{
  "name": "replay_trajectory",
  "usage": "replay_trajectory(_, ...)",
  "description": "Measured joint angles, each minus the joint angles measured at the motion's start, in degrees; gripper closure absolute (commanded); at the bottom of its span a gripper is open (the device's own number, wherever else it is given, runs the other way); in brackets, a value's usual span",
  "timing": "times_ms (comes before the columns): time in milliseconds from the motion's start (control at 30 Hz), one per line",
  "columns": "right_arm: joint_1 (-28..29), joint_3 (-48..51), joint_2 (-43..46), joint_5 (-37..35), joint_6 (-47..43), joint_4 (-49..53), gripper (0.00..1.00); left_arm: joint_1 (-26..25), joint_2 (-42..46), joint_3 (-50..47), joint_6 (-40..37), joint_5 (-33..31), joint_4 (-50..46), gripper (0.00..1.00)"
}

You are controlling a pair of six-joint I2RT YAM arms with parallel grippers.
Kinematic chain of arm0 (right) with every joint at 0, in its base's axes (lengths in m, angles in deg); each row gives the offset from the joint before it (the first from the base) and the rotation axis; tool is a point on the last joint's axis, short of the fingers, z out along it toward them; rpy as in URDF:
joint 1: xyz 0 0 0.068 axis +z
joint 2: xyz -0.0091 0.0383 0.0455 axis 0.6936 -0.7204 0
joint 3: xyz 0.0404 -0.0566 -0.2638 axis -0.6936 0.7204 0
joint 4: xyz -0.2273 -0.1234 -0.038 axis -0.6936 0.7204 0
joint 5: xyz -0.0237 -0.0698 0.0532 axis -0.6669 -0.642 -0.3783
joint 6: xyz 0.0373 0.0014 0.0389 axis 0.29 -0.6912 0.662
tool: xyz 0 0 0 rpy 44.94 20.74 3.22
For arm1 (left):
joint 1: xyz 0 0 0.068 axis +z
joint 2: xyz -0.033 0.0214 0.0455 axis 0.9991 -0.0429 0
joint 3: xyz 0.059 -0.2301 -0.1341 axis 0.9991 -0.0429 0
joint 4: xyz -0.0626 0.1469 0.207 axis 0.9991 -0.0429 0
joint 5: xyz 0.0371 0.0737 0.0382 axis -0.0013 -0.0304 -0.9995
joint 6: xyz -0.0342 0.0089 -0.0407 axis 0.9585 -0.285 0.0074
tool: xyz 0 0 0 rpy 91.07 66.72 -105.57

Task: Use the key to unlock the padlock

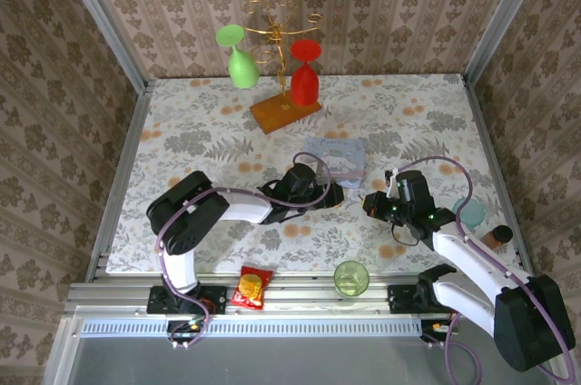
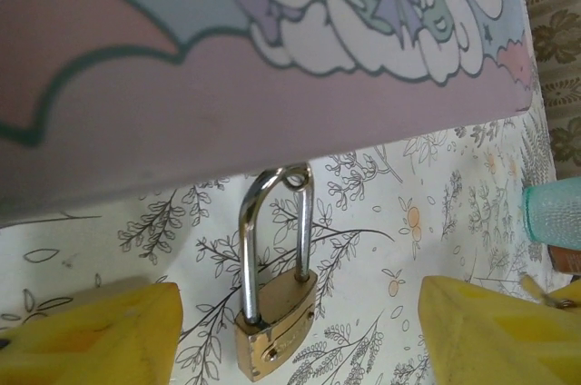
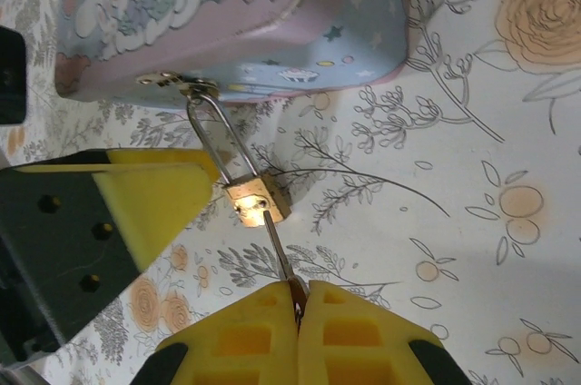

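The brass padlock (image 2: 277,321) lies on the floral tablecloth, its silver shackle (image 2: 247,240) hooked through the hasp of the pale-blue cartoon tin (image 2: 227,85). My left gripper (image 2: 300,312) is open, a yellow finger on either side of the padlock without touching it. In the right wrist view the padlock (image 3: 257,199) faces my right gripper (image 3: 300,299), which is shut on the thin silver key (image 3: 280,253). The key's tip is still short of the keyhole in the padlock's bottom face. From above, the left gripper (image 1: 313,187) and right gripper (image 1: 372,203) meet in front of the tin (image 1: 336,156).
A wooden rack (image 1: 286,113) with a green and a red glass hanging from it stands at the back. A green cup (image 1: 350,278) and a red snack packet (image 1: 252,287) sit at the near edge. A teal cup (image 1: 470,212) stands right of the right arm.
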Motion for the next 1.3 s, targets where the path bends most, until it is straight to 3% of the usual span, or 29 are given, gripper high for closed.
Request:
replay_trajectory(633, -0.1, 1.8, -5.0, 1.2, 1.1, -4.8, 1.00, -0.7, -4.0, 2.9, -0.4, 1.1, -0.9, 0.77)
replay_trajectory(800, -0.1, 3.7, -6.1, 2.7, 2.7, -8.0, 1.00, -0.7, -4.0, 2.9, -0.1, 1.3, -0.4, 0.79)
replay_trajectory(1067, -0.1, 4.5, -8.8, 4.5, 4.8, -11.5, 1.00, -0.7, -4.0, 2.8, 1.1, 1.3, 0.8, 0.93)
replay_trajectory(1300, -1.7, 4.6, -15.0, 10.7, 8.9, -17.3, 1.00, 0.0, -4.0, 1.5, 3.9, 1.7, 3.5, 0.98)
